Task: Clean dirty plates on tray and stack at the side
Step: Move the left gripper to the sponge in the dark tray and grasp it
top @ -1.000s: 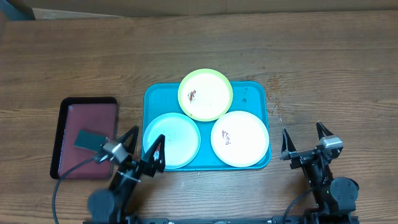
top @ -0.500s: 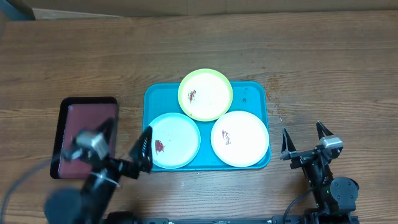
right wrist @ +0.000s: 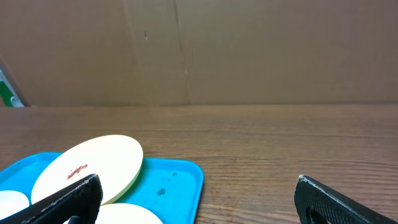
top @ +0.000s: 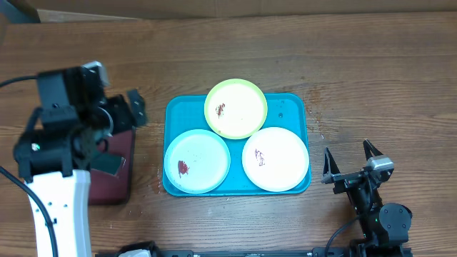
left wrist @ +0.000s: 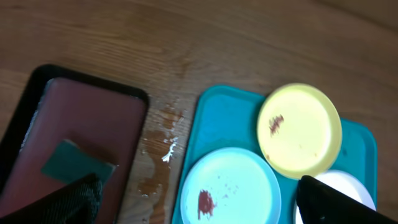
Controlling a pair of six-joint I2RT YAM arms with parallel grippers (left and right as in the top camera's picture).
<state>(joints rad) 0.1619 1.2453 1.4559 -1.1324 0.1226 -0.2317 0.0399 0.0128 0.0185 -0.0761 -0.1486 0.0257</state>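
The turquoise tray (top: 289, 107) holds three plates. The yellow-green plate (top: 235, 108) is at the back with a reddish smudge and overlaps the other two. The light blue plate (top: 196, 160) is front left with a red smudge. The white plate (top: 275, 158) is front right with a dark smudge. My left gripper (top: 118, 118) is open and empty, raised high left of the tray; its wrist view shows the light blue plate (left wrist: 230, 190), the yellow-green plate (left wrist: 300, 130) and the tray (left wrist: 217, 118). My right gripper (top: 350, 163) is open and empty, raised, right of the tray.
A dark red tray with black rim (top: 114, 182) lies left of the turquoise tray, partly under my left arm, with a dark teal sponge (left wrist: 74, 163) on it. Wet patches (left wrist: 165, 146) mark the wood between the trays. A cardboard wall (right wrist: 199, 50) stands behind the table.
My left arm has risen and swung left and back, from beside the light blue plate to above the dark red tray. The right arm and the plates have not moved.
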